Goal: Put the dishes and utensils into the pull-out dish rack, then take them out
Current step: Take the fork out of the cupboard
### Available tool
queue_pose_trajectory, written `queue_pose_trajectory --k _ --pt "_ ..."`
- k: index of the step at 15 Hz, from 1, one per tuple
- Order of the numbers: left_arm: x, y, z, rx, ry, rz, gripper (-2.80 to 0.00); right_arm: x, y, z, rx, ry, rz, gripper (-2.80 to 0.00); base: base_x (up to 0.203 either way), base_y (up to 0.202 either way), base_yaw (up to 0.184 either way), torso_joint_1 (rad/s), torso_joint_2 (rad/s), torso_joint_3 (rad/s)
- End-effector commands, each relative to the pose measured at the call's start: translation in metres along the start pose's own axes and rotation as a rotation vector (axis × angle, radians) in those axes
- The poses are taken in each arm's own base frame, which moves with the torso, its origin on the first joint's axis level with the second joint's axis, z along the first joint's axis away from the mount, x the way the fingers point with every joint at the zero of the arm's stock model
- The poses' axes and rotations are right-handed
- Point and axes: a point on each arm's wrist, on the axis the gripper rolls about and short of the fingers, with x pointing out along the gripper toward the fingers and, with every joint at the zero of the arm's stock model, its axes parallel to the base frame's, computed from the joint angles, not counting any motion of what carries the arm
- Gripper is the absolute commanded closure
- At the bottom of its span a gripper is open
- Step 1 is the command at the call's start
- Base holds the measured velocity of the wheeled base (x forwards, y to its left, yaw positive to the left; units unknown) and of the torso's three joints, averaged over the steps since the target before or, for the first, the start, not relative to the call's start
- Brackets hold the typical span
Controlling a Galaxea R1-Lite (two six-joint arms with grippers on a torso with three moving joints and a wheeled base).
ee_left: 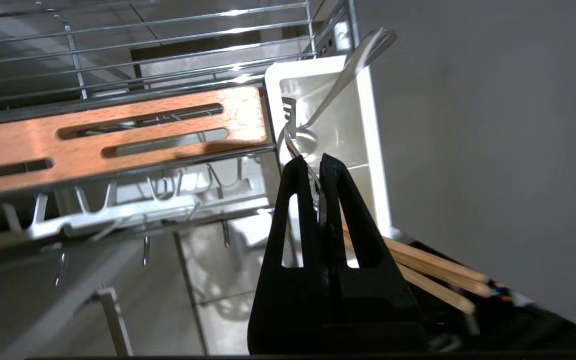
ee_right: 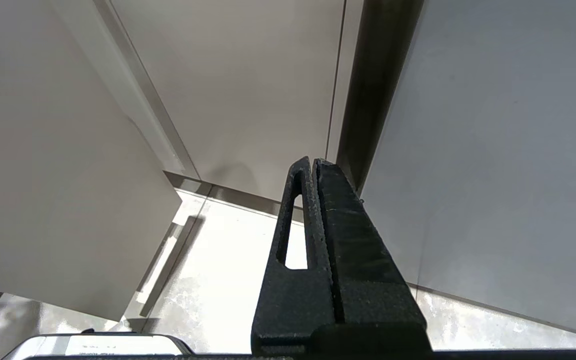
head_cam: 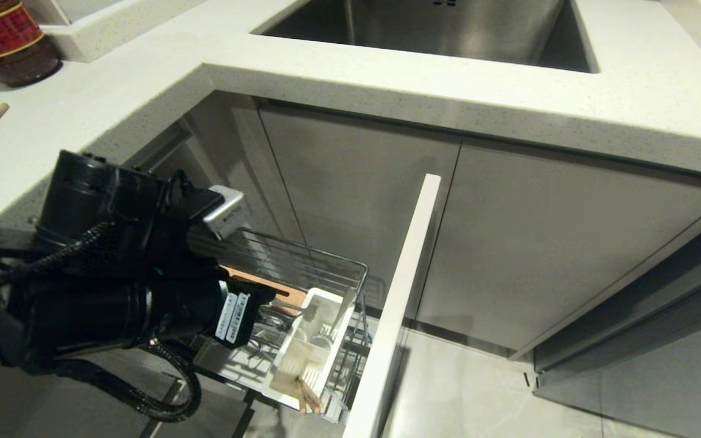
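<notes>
The tabletop [head_cam: 143, 91] is a thick slab of pale speckled stone with squared edges. A rectangular brushed steel sink [head_cam: 448, 30] is recessed into it, well above and beyond the left claw. Flat matte grey cabinet doors [head_cam: 539, 243] stand under the slab.

The pull-out dish rack [head_cam: 332, 267] stands extended from the cabinet and surrounds the left claw. It is a basket of thin chrome wire with a flat white front panel [head_cam: 405, 292] on the side to the claw's right in the head view. A light wooden strip [ee_left: 118, 135] with long rounded slots crosses the rack beside the claw. Bent chrome plate prongs [ee_left: 158, 195] stand in a row near the strip.

The white plastic cutlery caddy [ee_left: 368, 130] is a smooth rectangular box, directly ahead of the claw's tips.

The left claw [ee_left: 313, 162] has two black tapered fingers with a rough matte surface. They are pressed together on the handle of the fork [ee_left: 348, 75]. The fork is slim, polished silver metal; its tines point away from the claw into the caddy.

The chopsticks [ee_left: 433, 270] are light wooden rods, lying just beside the claw, in the caddy's near end.

The right claw [ee_right: 313, 165] is pressed together, empty, in front of the grey cabinet doors.
</notes>
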Motion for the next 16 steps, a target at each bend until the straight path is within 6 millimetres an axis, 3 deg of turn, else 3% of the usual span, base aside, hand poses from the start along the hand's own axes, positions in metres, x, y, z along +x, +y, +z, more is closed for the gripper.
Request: queue_pose_trajectory --k 1,12,16 --pt "-0.030 0.003 0.016 -0.050 -0.079 -0.006 0.00 0.002 0.000 -0.007 0.000 0.026 0.000 0.00 0.000 0.000 0.000 0.000 0.00 0.000" --pt "-0.123 0.008 0.047 -0.267 -0.345 -0.106 0.00 0.002 0.000 -0.007 0.001 0.026 0.000 0.00 0.000 0.000 0.000 0.000 0.00 0.000" --pt "-0.172 0.021 0.048 -0.314 -0.515 -0.090 0.00 0.002 0.000 -0.007 0.000 0.026 0.000 0.00 0.000 0.000 0.000 0.000 0.00 0.000"
